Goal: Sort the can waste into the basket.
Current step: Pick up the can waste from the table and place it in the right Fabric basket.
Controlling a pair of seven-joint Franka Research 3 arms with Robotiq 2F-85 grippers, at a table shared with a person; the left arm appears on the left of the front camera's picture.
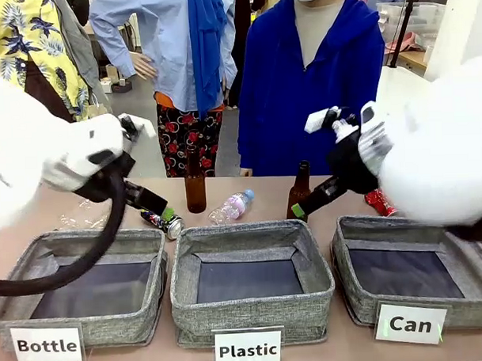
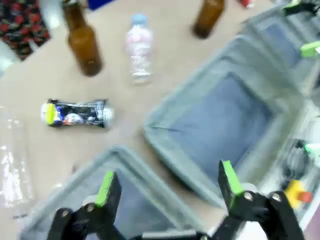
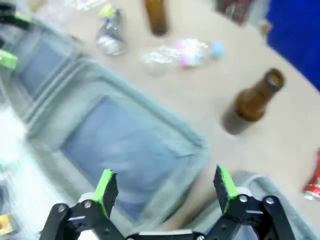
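Can basket (image 1: 352,299) sits lower right, empty. Both claws gape wide: left gripper (image 2: 165,187) should straddle the black crushed can (image 2: 76,113), left of frame, across its narrow waist; right gripper (image 3: 162,186), the red can (image 3: 314,182) at right edge

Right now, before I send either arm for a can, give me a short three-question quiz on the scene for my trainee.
1. True or false: the black can lies on the table, outside every basket.
2. Where is the red can? A: inside a basket. B: on the table behind the Can basket. C: between a gripper's fingers.
3. Fill in: the left gripper and the right gripper are both ___, holding nothing.
Key: 1 true; 2 B; 3 open.
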